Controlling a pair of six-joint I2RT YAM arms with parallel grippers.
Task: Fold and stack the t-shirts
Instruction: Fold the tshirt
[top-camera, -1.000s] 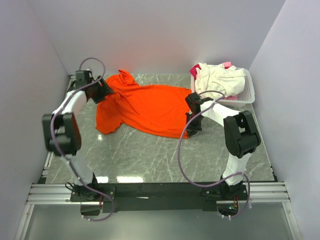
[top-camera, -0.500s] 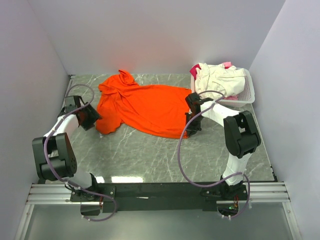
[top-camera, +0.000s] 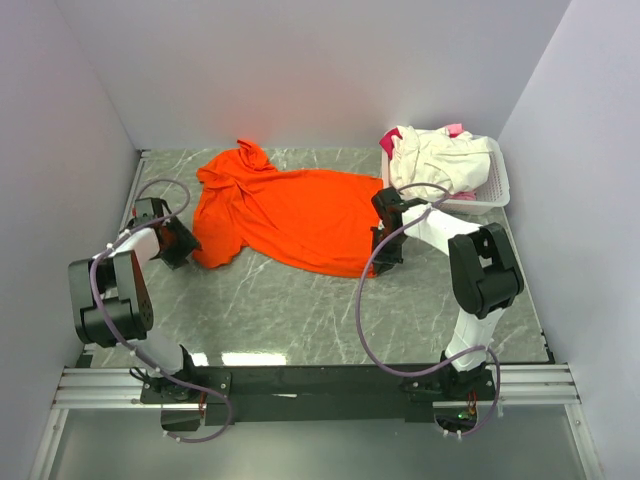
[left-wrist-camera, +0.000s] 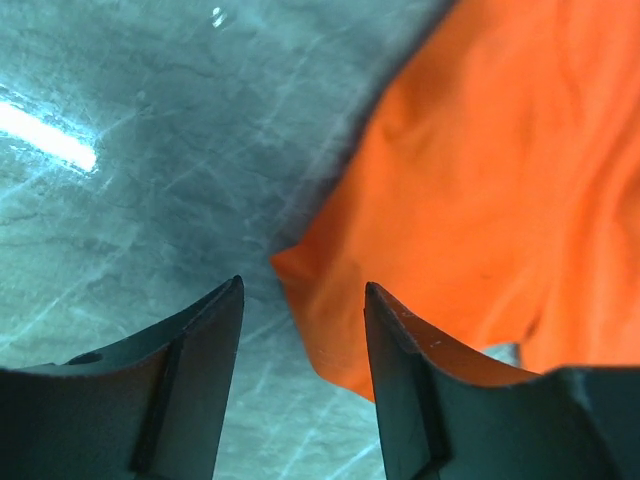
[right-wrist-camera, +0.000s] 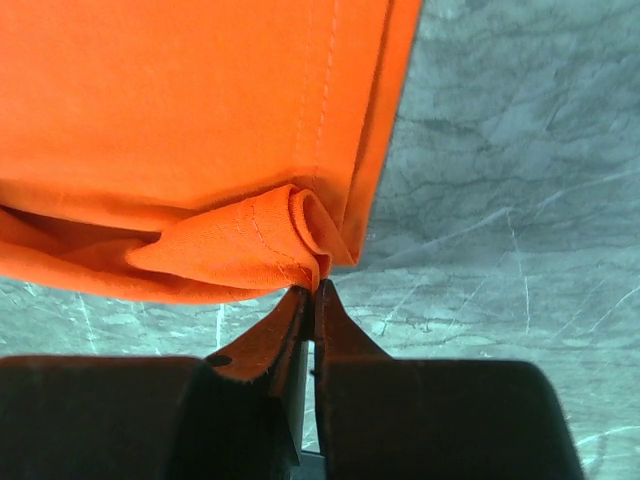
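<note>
orange t-shirt (top-camera: 290, 212) lies spread on the counter (top-camera: 300, 305) at upper centre of the top view; my right hand (right-wrist-camera: 312, 292) clamps its right hem, my left hand (left-wrist-camera: 302, 295) gapes wide at its lower-left corner.

White-linked, black-jointed left arm (top-camera: 141, 243) and right arm (top-camera: 440, 228) carry looping lilac cables (top-camera: 360, 310).

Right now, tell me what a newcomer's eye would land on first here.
The bright orange t-shirt, spread rumpled across the middle of the table. The right gripper is shut on its right hem, the left gripper open at its left corner. A white basket heaped with cream cloth sits back right.
</note>
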